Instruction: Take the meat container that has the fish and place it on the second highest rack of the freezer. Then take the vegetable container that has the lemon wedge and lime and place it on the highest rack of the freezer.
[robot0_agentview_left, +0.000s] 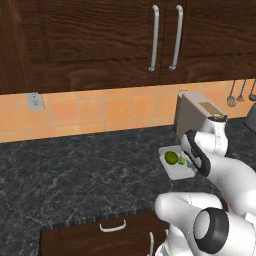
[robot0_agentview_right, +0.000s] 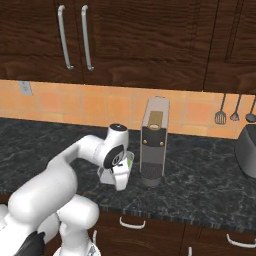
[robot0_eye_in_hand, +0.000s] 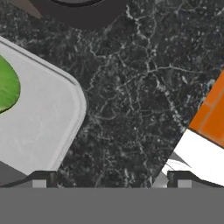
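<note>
Item: gripper (robot0_eye_in_hand: 109, 181), spread wide, holding nothing, over vegetable container (robot0_eye_in_hand: 41, 127).
I judge the lime (robot0_agentview_left: 171, 158) container unlifted; freezer placement remains.

Dark wood wall cabinets (robot0_agentview_left: 100, 40) with long metal handles (robot0_agentview_left: 154, 38) hang above an orange tiled backsplash (robot0_agentview_left: 100, 112) bearing a wall socket (robot0_agentview_left: 35, 101). Below runs a black speckled stone countertop (robot0_agentview_left: 75, 175), with dark drawers (robot0_agentview_left: 112, 235) underneath and utensils (robot0_agentview_right: 221, 116) hanging at the right.

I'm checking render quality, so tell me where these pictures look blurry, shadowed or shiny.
Left base view: soft and low in detail; the lime in the white container is a smooth blob, and cabinet handles carry bright highlights. Right base view: the coffee machine casts little shadow on the counter. Hand view: container close and slightly blurred, tool tips dim.
</note>
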